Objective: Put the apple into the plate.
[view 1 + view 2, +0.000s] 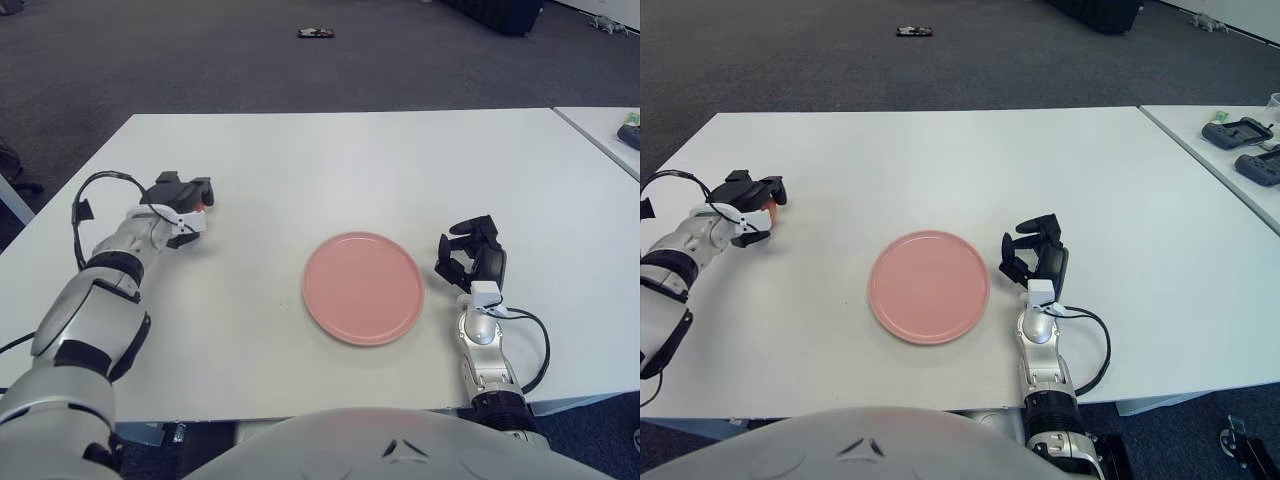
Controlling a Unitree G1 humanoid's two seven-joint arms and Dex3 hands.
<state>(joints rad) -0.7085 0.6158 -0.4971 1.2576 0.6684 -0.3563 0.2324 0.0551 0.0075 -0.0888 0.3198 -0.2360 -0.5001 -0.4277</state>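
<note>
Bright, even overhead light on the white table [330, 170], soft faint shadows, no glare, sharp throughout.

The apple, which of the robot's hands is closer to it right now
Left. The left hand is closed around the apple at the table's left side. The right hand shows far across, on the right of the pink plate, holding nothing.

Both arms wear glossy silver-grey shells broken by black bands at the joints. Each robot hand, the left [182, 200] and the right [470, 255], has black fingers on a white-silver wrist. A black cable [92, 192] loops off the left forearm; another [535, 345] curls beside the right forearm.
</note>
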